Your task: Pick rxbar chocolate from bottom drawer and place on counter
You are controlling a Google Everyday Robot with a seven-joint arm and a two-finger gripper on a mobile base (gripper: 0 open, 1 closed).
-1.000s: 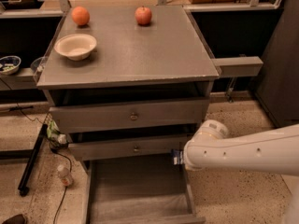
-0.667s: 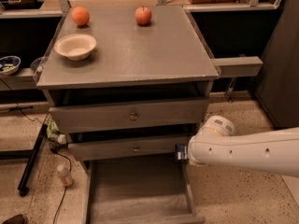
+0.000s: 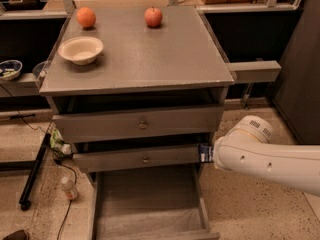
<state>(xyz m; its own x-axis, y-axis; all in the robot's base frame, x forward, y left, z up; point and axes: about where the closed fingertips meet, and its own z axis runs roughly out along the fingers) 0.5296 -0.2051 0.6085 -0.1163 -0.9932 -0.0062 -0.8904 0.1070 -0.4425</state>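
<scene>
The bottom drawer (image 3: pixel 150 199) is pulled out, and only its pale liner shows on the floor. The rxbar chocolate (image 3: pixel 204 152), a small dark wrapper with white-bluish print, hangs in the air at the drawer's right side, level with the middle drawer front. My gripper (image 3: pixel 208 154) is at the left end of the white arm (image 3: pixel 265 159), mostly hidden behind it, and is shut on the bar. The grey counter (image 3: pixel 150 54) lies above and to the left of the gripper.
On the counter stand a cream bowl (image 3: pixel 81 49), an orange (image 3: pixel 86 17) and a red apple (image 3: pixel 153 16). A narrow side shelf (image 3: pixel 252 71) juts out to the right above the arm. A small bottle (image 3: pixel 69 188) and cables lie on the floor to the left.
The arm and gripper have moved up and to the right with the bar, from just over the bottom drawer to the level of the middle drawer front.
</scene>
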